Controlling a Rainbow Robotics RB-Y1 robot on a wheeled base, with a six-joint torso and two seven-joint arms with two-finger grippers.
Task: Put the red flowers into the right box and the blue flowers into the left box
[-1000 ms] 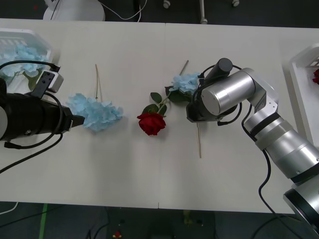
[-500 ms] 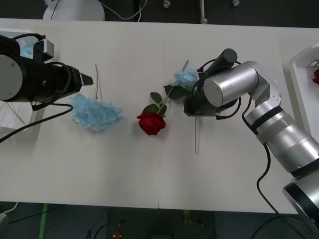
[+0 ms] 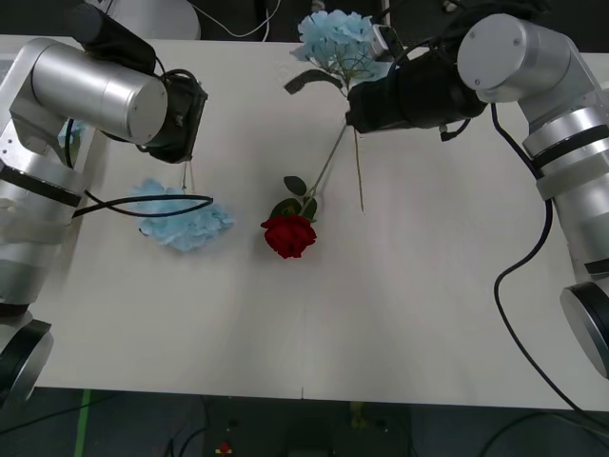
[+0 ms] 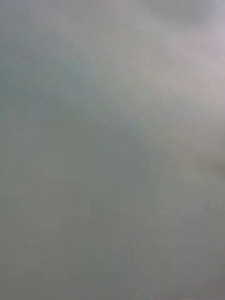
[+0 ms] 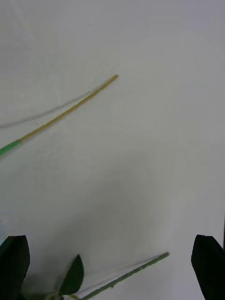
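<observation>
My left fingers are spread wide over the table, w/ a blue flower lying just below. Right gripper holds another blue flower by its stem. Best to carry it high across, clear of the rose.

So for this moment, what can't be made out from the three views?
- Right gripper, front view: its fingers hide behind the black wrist, though its grip on the raised blue flower is clear.
- Right wrist view: a grey blur, nothing readable.
- Left gripper, front view: its open fingers are hard to make out.
- Left box, front view: hidden behind the left arm.
- Blue flower on the table: its stem is partly covered by the arm and cable.
</observation>
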